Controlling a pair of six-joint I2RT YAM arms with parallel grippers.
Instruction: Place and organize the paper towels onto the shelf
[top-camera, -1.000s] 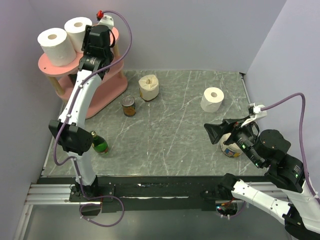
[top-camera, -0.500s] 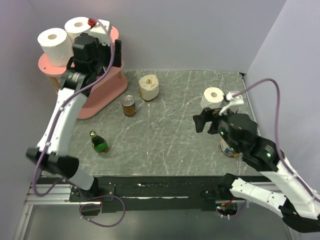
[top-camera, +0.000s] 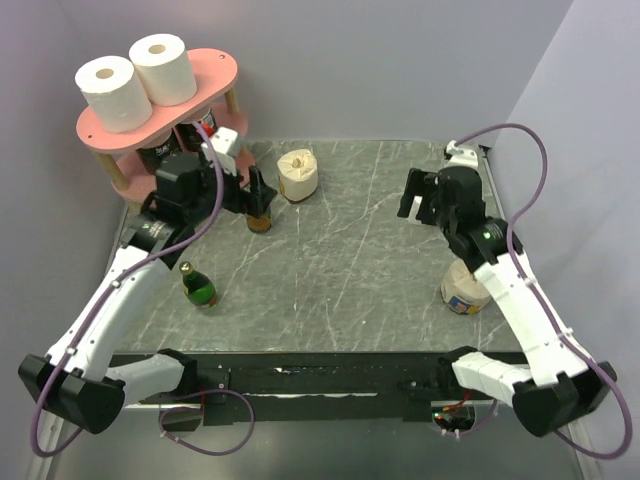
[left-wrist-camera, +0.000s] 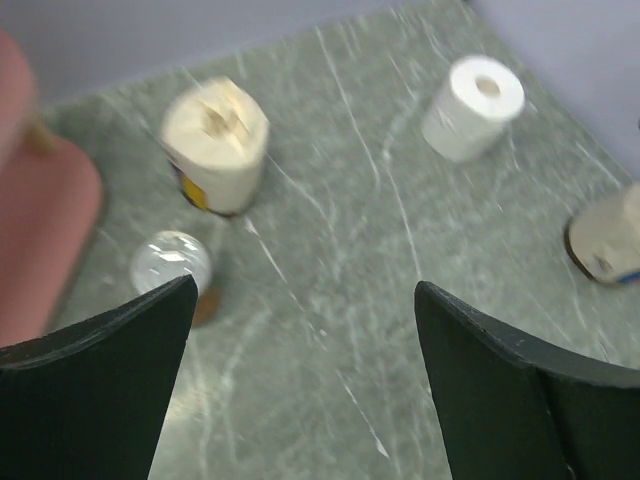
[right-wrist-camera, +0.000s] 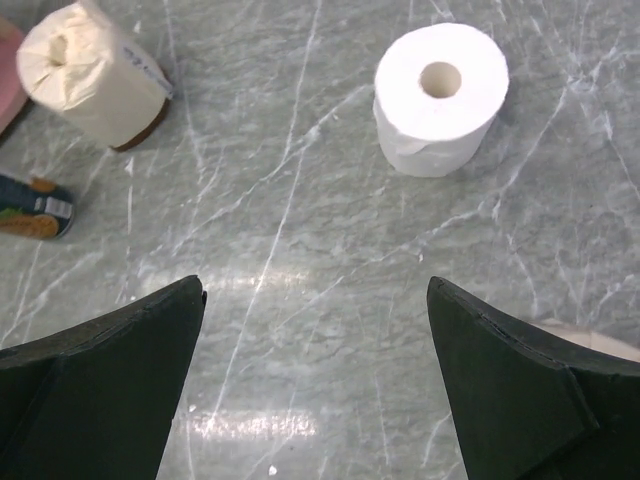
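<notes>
Three white paper towels: two (top-camera: 108, 88) (top-camera: 165, 65) at the top view's upper left, one (right-wrist-camera: 440, 85) at the right wrist view's upper right. One pink shelf (top-camera: 215, 75), one green bottle (top-camera: 198, 288), one can (top-camera: 260, 222) on the table, and two cream-wrapped items (top-camera: 298, 172) (top-camera: 464, 290).

Standing here, I cannot read a single word; the dark can (top-camera: 152, 155) on the middle board of the shelf (top-camera: 215, 75), at ten o'clock, carries white lettering too small to make out; the cream roll (right-wrist-camera: 90, 70), toward eleven o'clock, has a pale sticker with fine dark print near its base, illegible; the tin (right-wrist-camera: 35, 208) beside it wears a blue-and-orange label, blurred; the tub (top-camera: 462, 292) at four o'clock shows only blue, yellow and red marks.
</notes>
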